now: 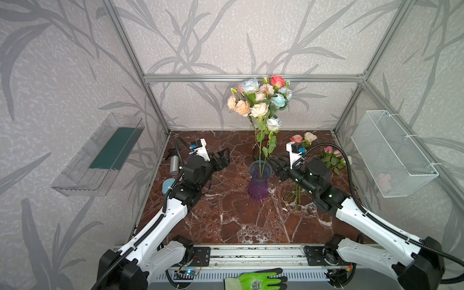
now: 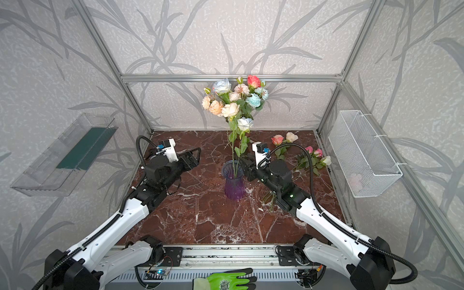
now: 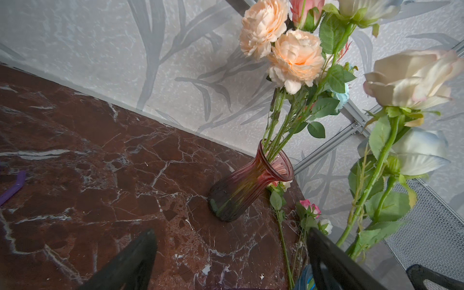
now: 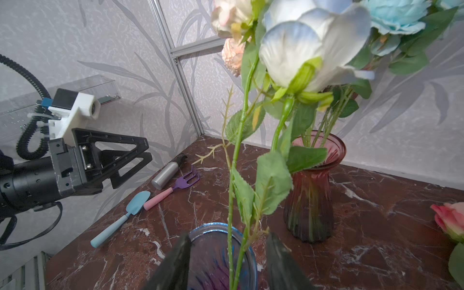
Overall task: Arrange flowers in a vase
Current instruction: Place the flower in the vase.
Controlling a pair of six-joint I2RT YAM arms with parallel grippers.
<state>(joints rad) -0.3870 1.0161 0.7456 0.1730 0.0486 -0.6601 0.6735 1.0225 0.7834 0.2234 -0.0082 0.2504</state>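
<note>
Right gripper (image 4: pixel 229 238): your jaws are standing apart around two stems just above the purple vase (image 1: pixel 258 185), gripping nothing.
Left gripper (image 4: pixel 148 150): hanging wide open and empty, left of that vase.
Flowers (image 1: pixel 259 109): two are standing in the vase; other blooms (image 1: pixel 332 158) are lying right of it.

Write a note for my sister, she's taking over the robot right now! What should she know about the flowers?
Left pincer: open and empty, off to one side of the purple vase.
Right pincer: open, a finger on either side of the two stems at that vase's rim, gripping neither.
Done: a cream rose and a pale blue rose stand in the purple vase. A full bunch stands in the red vase behind it.
Left: loose flowers lie on the table by the right arm. They probably go in next.
</note>
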